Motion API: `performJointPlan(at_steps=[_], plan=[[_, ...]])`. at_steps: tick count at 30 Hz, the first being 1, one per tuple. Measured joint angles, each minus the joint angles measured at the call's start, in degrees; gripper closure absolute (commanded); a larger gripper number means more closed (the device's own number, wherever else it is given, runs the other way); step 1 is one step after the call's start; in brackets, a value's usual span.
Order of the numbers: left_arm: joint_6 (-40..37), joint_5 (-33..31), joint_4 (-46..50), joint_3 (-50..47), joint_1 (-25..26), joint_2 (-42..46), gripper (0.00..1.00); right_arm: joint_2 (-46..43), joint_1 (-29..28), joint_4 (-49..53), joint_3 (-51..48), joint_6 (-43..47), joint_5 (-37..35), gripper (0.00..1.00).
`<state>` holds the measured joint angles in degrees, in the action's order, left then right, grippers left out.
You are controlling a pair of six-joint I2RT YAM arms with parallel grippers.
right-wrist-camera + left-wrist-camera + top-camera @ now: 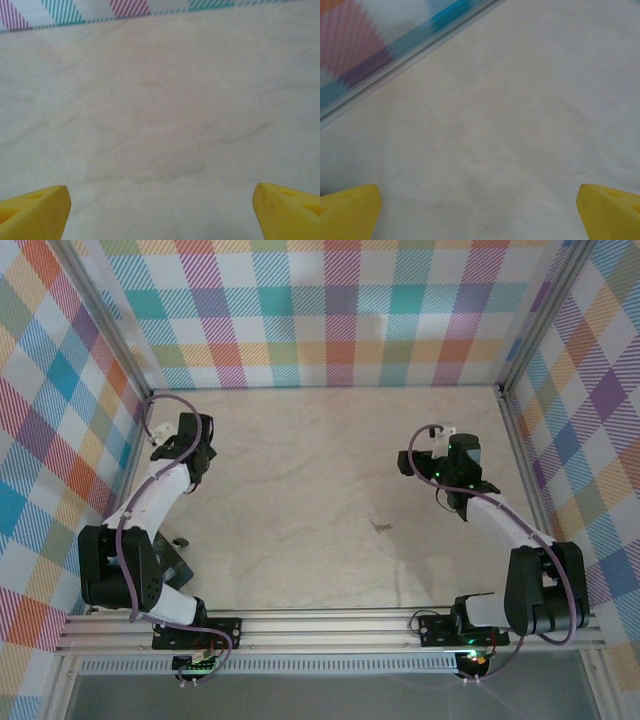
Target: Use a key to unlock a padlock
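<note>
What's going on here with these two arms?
Two robot arms are poised over a table, and neither is handling anything yet. The left tool and the right tool both hang open above the bare table. One tiny brownish mark shows on the surface between them, nearer the right arm.
</note>
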<state>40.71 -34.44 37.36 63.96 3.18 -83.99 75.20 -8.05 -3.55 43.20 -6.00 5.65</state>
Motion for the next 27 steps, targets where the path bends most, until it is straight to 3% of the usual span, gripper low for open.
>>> performJointPlan(at_steps=[7,16,22,27], plan=[[7.87,1.49,10.80,-9.81,-9.53,10.51,0.00,-6.34,-5.49,9.53,1.51,-0.90,0.28,0.06],[7.72,8.07,11.39,-17.22,-17.86,14.40,0.01,-10.80,-8.24,14.93,1.38,-2.29,-1.16,0.06],[6.75,11.67,9.84,-18.86,-17.62,13.66,0.05,-12.68,-8.46,16.57,1.38,-2.54,-2.16,0.06],[6.08,11.80,6.99,-18.47,-11.32,11.65,0.06,-12.09,-8.48,16.96,1.42,-3.06,-2.16,0.06]])
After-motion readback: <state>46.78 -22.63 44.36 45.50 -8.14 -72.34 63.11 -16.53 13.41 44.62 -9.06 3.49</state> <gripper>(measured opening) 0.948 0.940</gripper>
